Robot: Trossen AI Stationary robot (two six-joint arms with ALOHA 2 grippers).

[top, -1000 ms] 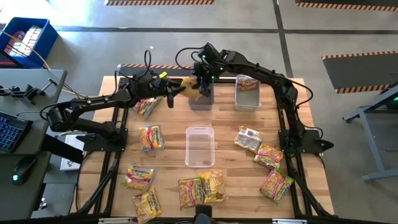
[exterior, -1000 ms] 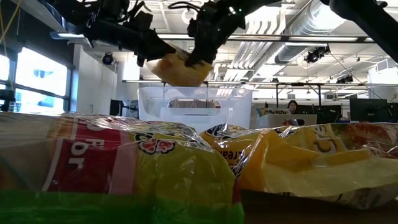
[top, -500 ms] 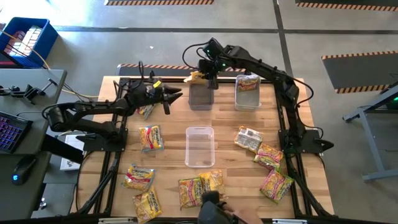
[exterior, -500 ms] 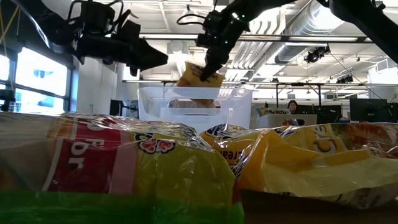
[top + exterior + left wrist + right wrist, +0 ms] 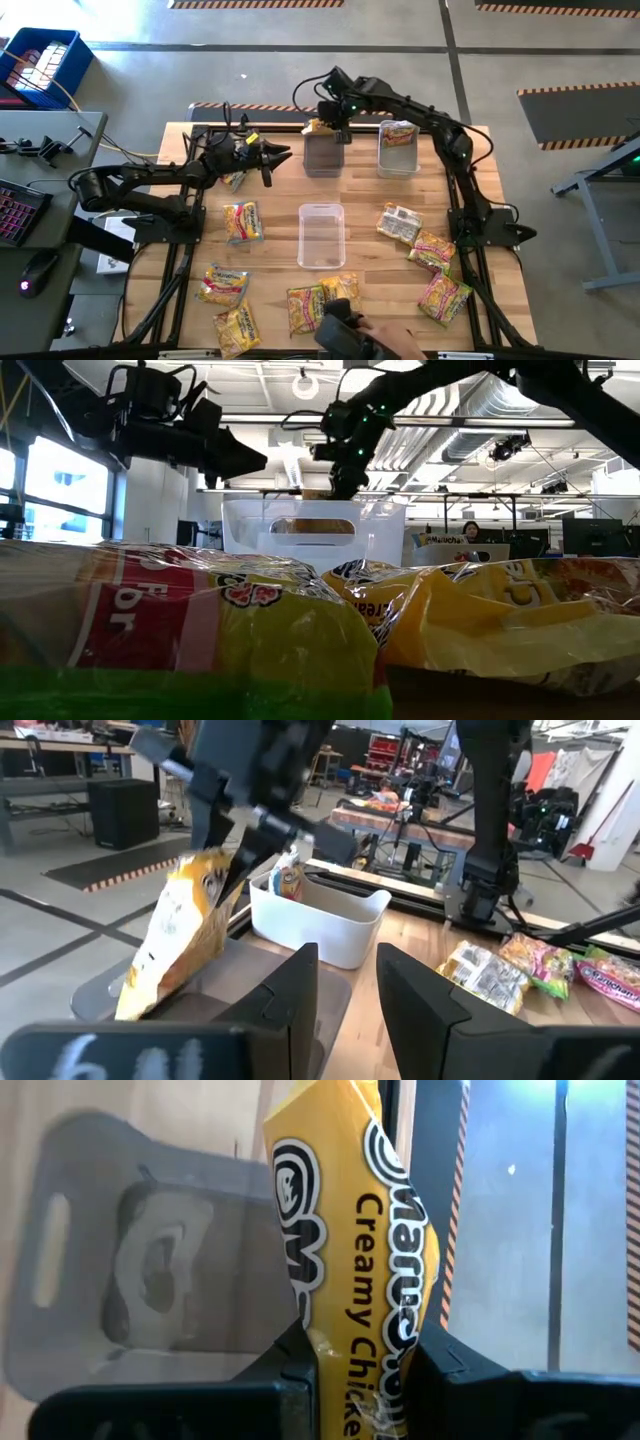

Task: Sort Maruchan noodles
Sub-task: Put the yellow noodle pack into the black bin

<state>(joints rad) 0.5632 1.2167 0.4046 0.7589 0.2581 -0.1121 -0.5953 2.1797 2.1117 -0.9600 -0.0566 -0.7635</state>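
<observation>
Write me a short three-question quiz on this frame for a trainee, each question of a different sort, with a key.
1. True or false: the right gripper is shut on a yellow crinkly plastic noodle packet.
2. Multiple choice: where is that packet? A) flat on the wooden table; B) held above the far end of the grey rectangular bin; C) in the clear bin at the table's centre.
3. Fill in: the left gripper holds ____.

Key
1. True: the right wrist view shows the packet pinched between the fingers.
2. B: the high view puts it over the grey bin's far end.
3. Nothing: its fingers stand apart with an empty gap.
</observation>
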